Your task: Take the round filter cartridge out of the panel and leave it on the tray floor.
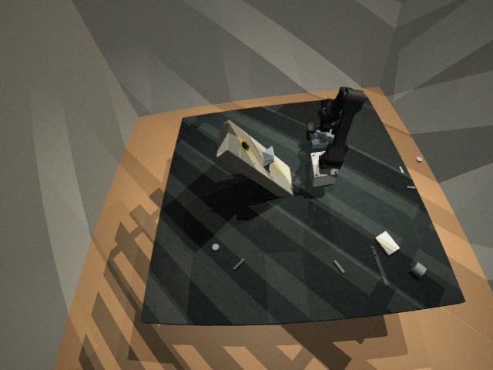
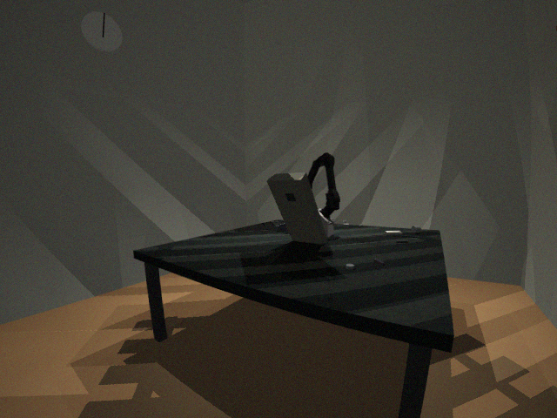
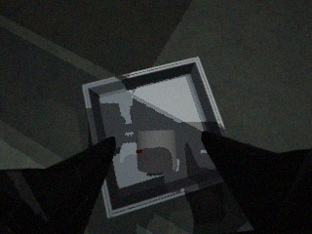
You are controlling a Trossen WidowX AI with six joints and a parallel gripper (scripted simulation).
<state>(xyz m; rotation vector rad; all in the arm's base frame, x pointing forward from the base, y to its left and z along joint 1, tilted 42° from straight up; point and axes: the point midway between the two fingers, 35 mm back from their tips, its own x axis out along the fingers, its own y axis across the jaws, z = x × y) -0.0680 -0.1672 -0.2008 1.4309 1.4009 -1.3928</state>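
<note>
The filter cartridge (image 3: 156, 141), a grey-brown cylinder, is inside the pale grey tray (image 3: 171, 99), toward the lower side in the wrist view. It seems to lie on its side on the tray floor, partly in shadow. My gripper (image 3: 159, 137) is open and empty above the tray, its dark fingers wide apart on either side of the cartridge, with visible gaps. The cream service panel (image 1: 259, 171) (image 2: 298, 209) leans on the table, and its round opening (image 1: 245, 146), ringed in yellow, looks dark and empty. In the top view the arm hides much of the tray.
A pale bluish wedge (image 1: 269, 155) sticks out of the panel face near a second yellow ring. The tray walls surround the cartridge. A white block (image 1: 387, 243), a grey cylinder (image 1: 418, 269), a thin strip (image 1: 379, 266) and a small disc (image 1: 215, 247) lie farther off on the table.
</note>
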